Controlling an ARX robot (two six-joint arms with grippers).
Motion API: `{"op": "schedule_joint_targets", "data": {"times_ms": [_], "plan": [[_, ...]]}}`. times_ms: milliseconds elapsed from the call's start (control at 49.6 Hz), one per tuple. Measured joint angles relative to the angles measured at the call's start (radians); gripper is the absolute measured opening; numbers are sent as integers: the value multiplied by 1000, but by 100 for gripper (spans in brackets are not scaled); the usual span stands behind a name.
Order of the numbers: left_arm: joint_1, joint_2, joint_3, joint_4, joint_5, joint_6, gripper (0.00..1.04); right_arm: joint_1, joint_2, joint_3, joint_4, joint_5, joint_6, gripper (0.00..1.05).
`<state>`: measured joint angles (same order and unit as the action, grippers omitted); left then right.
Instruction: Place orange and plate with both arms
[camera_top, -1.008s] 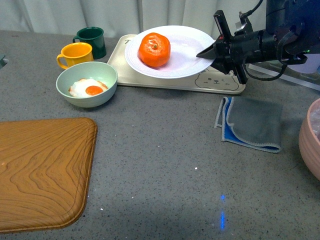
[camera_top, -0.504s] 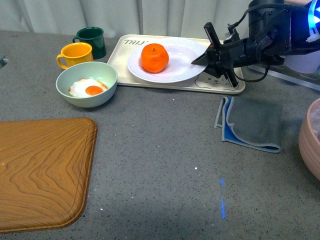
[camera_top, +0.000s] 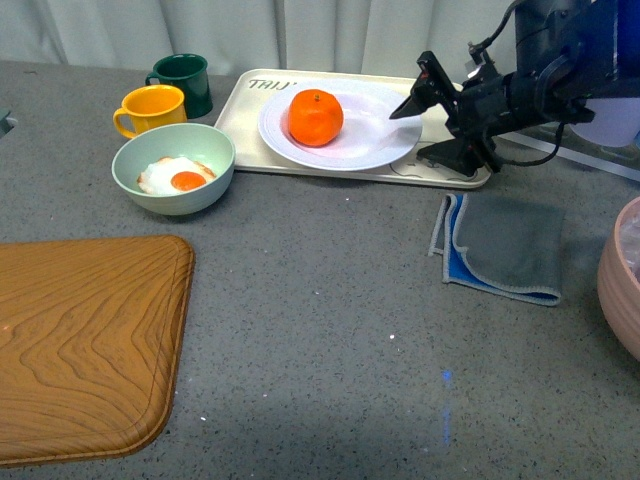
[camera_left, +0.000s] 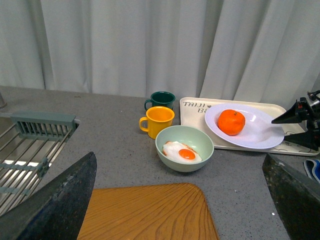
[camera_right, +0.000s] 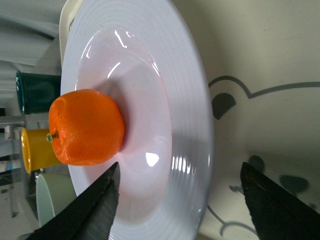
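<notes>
The orange (camera_top: 315, 117) sits in the white ridged plate (camera_top: 375, 138), which rests on the cream bear tray (camera_top: 250, 125) at the back. My right gripper (camera_top: 425, 125) is open, its jaws standing apart either side of the plate's right rim, one above and one below on the tray. In the right wrist view the orange (camera_right: 86, 127) lies in the plate (camera_right: 185, 100) and the gripper (camera_right: 180, 195) straddles the rim. My left gripper (camera_left: 180, 200) is open and empty above the near table; its view shows the orange (camera_left: 231, 122) and plate (camera_left: 260, 135) far off.
A pale green bowl (camera_top: 135, 165) with a fried egg, a yellow mug (camera_top: 152, 108) and a dark green mug (camera_top: 183, 82) stand left of the tray. A wooden board (camera_top: 80, 340) lies front left, a grey-blue cloth (camera_top: 505, 245) right, a pink bowl (camera_top: 620, 280) at the right edge.
The plate with the orange came down from a tilted, lifted hold onto the bear tray. My right gripper's jaws opened off the rim and drew slightly right.
</notes>
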<state>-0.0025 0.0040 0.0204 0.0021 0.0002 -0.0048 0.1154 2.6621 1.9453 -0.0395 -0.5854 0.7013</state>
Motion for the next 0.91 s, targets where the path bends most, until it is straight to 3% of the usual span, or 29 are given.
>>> {"op": "schedule_joint_targets", "data": {"times_ms": [141,222,302,363,403,484,665,907], "plan": [[0,0,0,0,0,0,98,-6,-158,-161,19,84,-135,97],[0,0,0,0,0,0,98,-4,-252,-279,125,173,-234,93],[0,0,0,0,0,0,98,9,-383,-571,649,559,-460,76],[0,0,0,0,0,0,98,6,-477,-779,953,677,-579,63],[0,0,0,0,0,0,98,-3,-545,-904,1091,686,-628,54],[0,0,0,0,0,0,98,-19,-670,-1101,1220,681,-671,36],[0,0,0,0,0,0,98,-44,-826,-1359,1273,661,-692,2],[0,0,0,0,0,0,98,-62,-1057,-1574,1240,637,-698,1]]}}
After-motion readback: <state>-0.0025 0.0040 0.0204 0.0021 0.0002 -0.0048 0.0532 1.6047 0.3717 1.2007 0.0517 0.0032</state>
